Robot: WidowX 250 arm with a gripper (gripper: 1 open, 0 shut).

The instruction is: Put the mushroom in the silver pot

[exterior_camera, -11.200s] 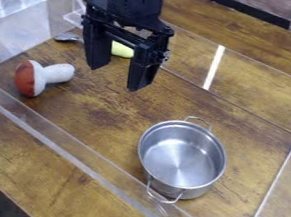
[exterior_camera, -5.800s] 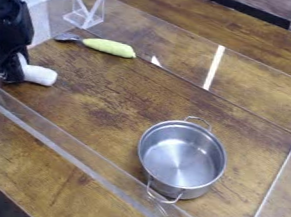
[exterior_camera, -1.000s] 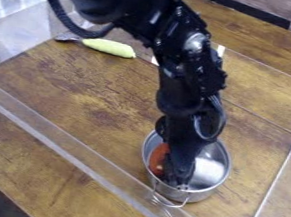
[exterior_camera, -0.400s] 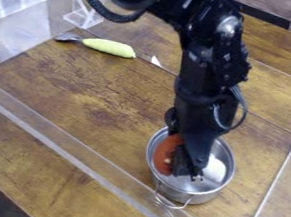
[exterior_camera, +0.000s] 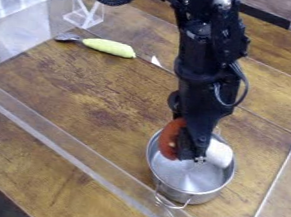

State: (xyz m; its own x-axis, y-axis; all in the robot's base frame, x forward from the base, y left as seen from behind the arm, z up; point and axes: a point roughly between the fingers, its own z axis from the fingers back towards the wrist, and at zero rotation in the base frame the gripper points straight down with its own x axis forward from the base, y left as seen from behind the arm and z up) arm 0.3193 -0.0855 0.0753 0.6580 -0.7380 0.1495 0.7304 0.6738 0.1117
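Observation:
The silver pot (exterior_camera: 164, 179) stands on the wooden table at the front right, its front wire handle showing. My gripper (exterior_camera: 189, 147) hangs straight down into its mouth, shut on the mushroom (exterior_camera: 170, 140). The mushroom's reddish-brown cap sticks out to the left of the fingers, just above the pot's left rim. A pale patch inside the pot by the fingertips may be the stem, but I cannot tell. The arm hides the back of the pot.
A yellow-green vegetable (exterior_camera: 109, 47) lies at the back left. Clear acrylic walls (exterior_camera: 63, 142) fence the work area along the front and sides. A white rack (exterior_camera: 83, 12) stands beyond the back-left corner.
The gripper took the mushroom from the left side and carried it to the pot. Over the last second it has shifted slightly right and up, still shut on the mushroom.

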